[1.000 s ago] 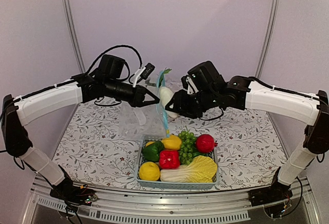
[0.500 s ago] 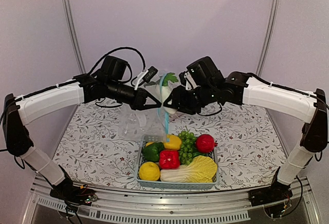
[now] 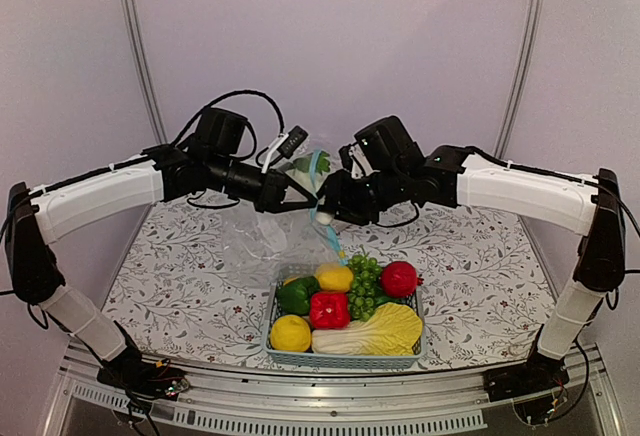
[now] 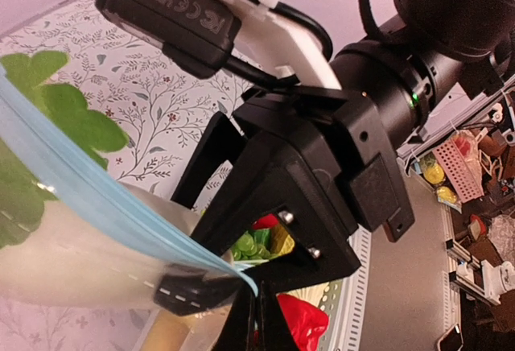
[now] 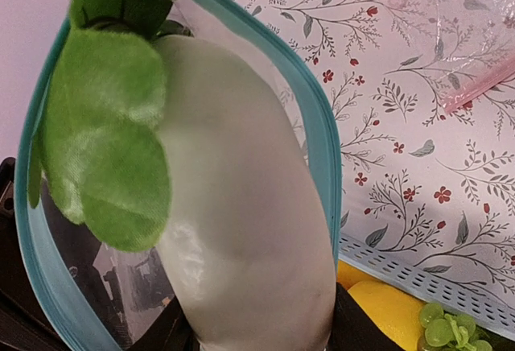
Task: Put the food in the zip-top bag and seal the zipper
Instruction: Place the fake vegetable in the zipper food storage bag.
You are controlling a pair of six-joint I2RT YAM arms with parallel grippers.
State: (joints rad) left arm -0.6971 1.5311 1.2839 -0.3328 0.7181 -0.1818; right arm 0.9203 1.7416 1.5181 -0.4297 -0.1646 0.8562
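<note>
The bench wears a pale cloth printed with small leafy sprigs. Hanging over its middle is the zip-top bag, clear and crinkly, its body sagging toward 8 o'clock from the two claws and its lower end lying on the cloth. At 6 o'clock sits a light-blue slatted basket packed with glossy food: a pale ribbed cabbage, two yellow lemons, a red pepper, a green pepper, a knobbly bunch of green grapes and a round red fruit. The left claw is squeezed fully closed on the zipper, a thin teal strip, holding the bag's mouth up as an open loop. The right claw, coming in from 3 o'clock, is about half open and clamped around the white radish, a smooth, tapered, matte shape. The radish stands in the loop of the zipper, its soft, felt-like green leaves leaning against the strip toward 11 o'clock in the right wrist view.
</note>
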